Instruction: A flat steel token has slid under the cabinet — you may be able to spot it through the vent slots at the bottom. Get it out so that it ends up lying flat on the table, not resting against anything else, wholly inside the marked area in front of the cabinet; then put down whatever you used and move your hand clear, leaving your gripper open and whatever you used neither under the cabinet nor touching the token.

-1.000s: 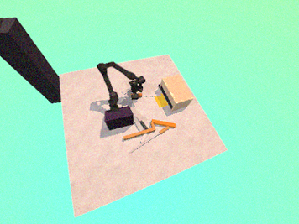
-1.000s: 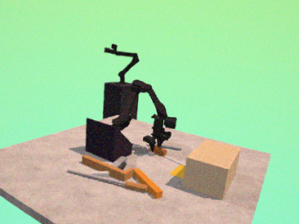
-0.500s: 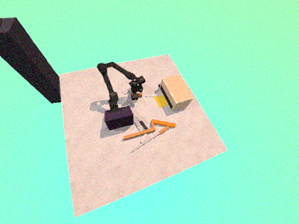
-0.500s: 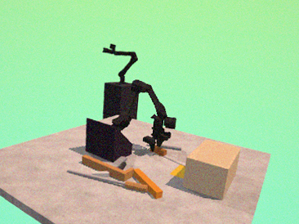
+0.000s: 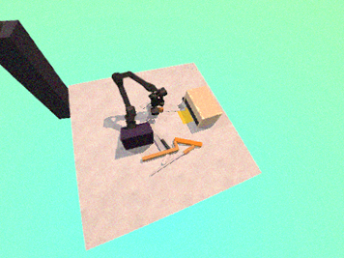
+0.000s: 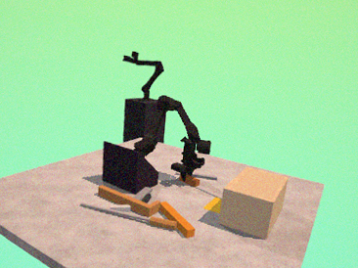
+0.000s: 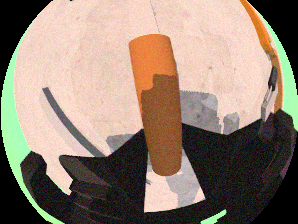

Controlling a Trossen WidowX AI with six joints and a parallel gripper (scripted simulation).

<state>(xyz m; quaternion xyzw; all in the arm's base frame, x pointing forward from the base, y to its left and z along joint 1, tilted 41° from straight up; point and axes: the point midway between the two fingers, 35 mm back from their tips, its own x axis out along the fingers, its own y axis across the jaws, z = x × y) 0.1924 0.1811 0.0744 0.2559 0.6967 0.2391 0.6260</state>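
Observation:
My gripper [image 5: 157,107] [image 6: 186,173] [image 7: 161,129] is low over the table, shut on the orange handle [image 5: 159,110] [image 6: 192,181] [image 7: 158,90] of a tool. A thin rod [image 5: 170,110] runs from the handle towards the tan cabinet [image 5: 204,106] [image 6: 254,200]. I cannot see the steel token in any view.
A dark purple box [image 5: 136,136] [image 6: 127,167] stands at the arm's base. Beside it lie an orange angled tool [image 5: 187,142] [image 6: 176,219], an orange stick [image 5: 159,153] [image 6: 119,197] and a thin grey rod [image 5: 168,164] [image 6: 113,213]. A tall dark pillar [image 5: 24,64] [image 6: 138,119] stands off the table.

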